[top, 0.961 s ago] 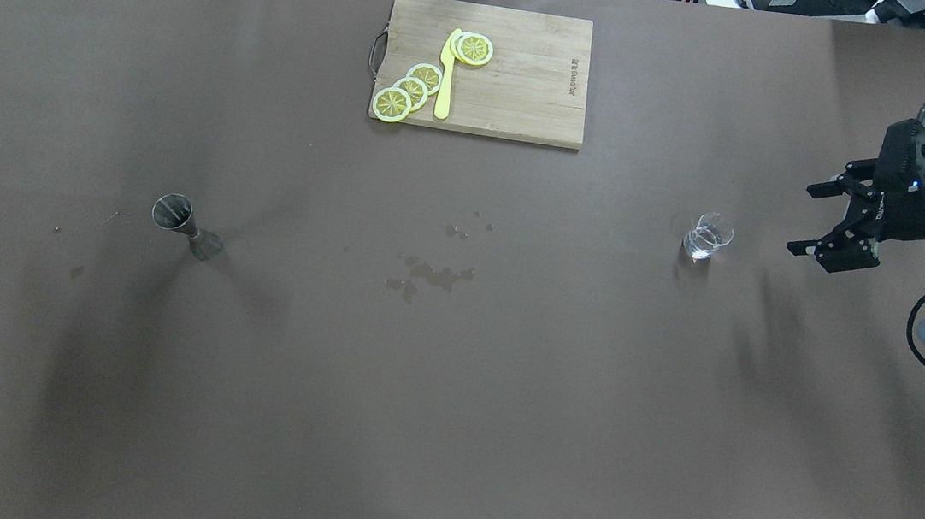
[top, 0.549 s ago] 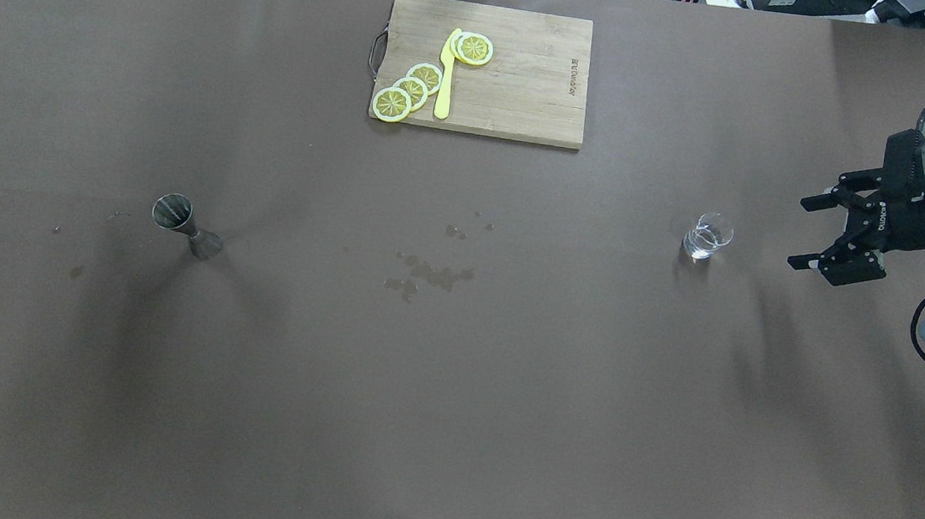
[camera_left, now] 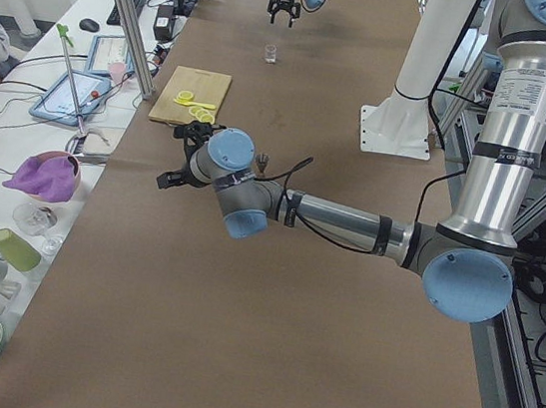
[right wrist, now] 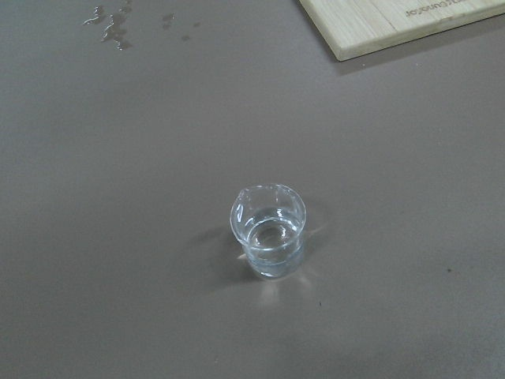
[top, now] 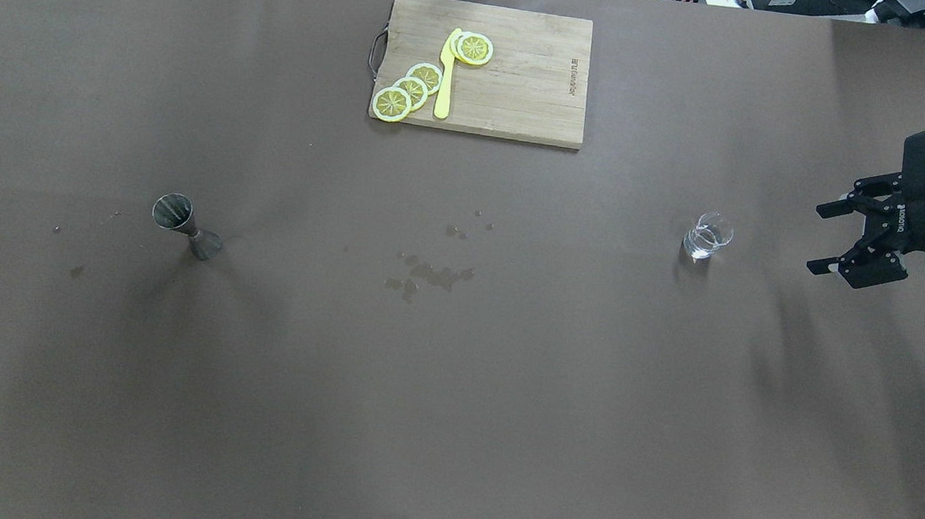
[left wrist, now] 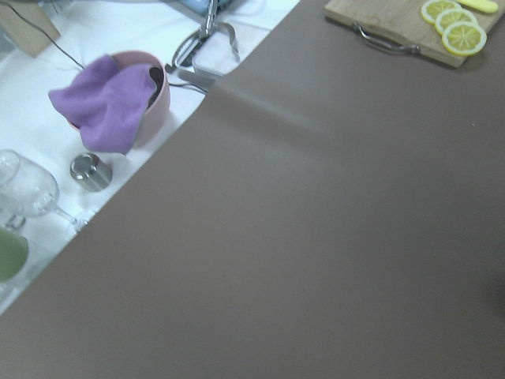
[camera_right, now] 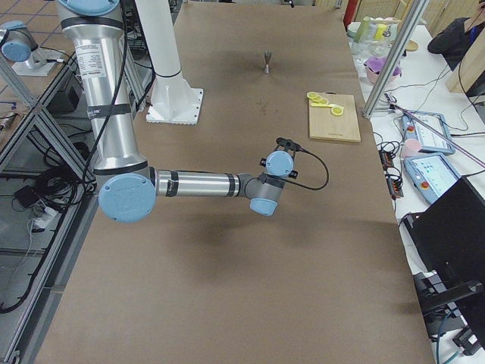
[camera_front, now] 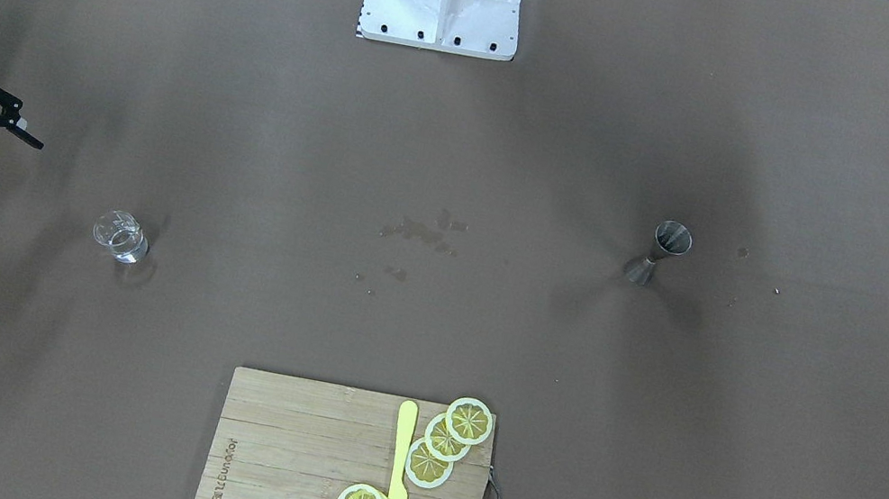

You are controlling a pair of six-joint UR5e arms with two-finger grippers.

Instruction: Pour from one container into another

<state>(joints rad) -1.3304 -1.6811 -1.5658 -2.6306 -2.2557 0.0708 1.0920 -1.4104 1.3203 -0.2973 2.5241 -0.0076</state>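
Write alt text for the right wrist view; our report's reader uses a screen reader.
A small clear glass beaker holding a little clear liquid stands upright on the brown table. The corner of a wooden cutting board shows top right, and wet spots top left.

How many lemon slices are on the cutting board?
5 lemon slices: three overlapping in a row near the cutting board handle, two stacked across the yellow knife, the lower mostly hidden.
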